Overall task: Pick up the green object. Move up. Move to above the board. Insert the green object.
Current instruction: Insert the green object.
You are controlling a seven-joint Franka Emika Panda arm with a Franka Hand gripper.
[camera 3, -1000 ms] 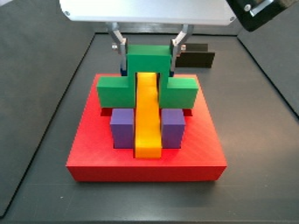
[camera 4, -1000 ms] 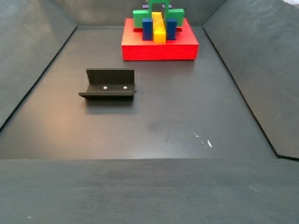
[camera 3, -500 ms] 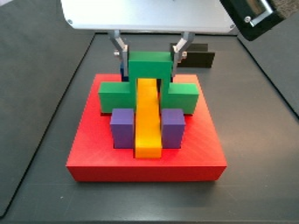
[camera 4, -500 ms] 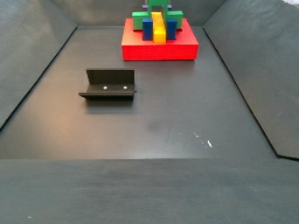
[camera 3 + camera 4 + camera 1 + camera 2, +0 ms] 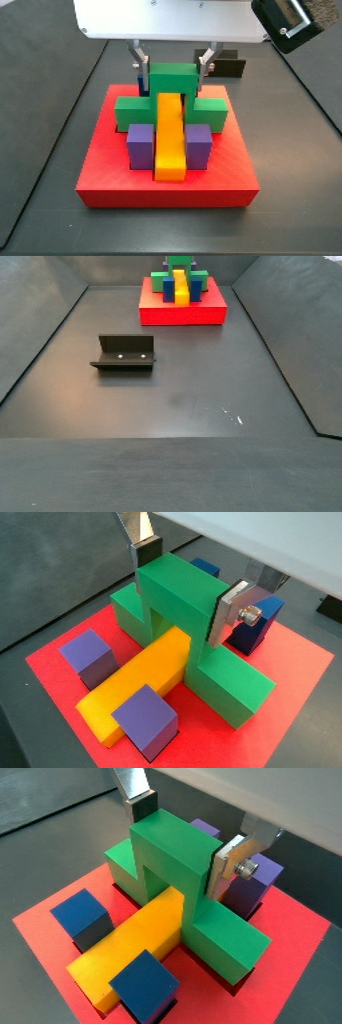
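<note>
Straddling the yellow bar (image 5: 168, 135) on the board (image 5: 167, 180), the green object (image 5: 170, 92) looks rigid, light; gripper (image 5: 171, 70) fingers flank its raised cube, closed on it.

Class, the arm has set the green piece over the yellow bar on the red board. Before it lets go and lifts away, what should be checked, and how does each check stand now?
1. Green object straddles the yellow bar: ok.
2. Its lower cubes sit down on the board: ok, as far as visible.
3. Gripper fingers flank the raised middle cube: ok.
4. Fingers released from it: not yet.
5. Purple blocks clear of the fingers: ok.
6. Fixture far from the board: ok.
</note>
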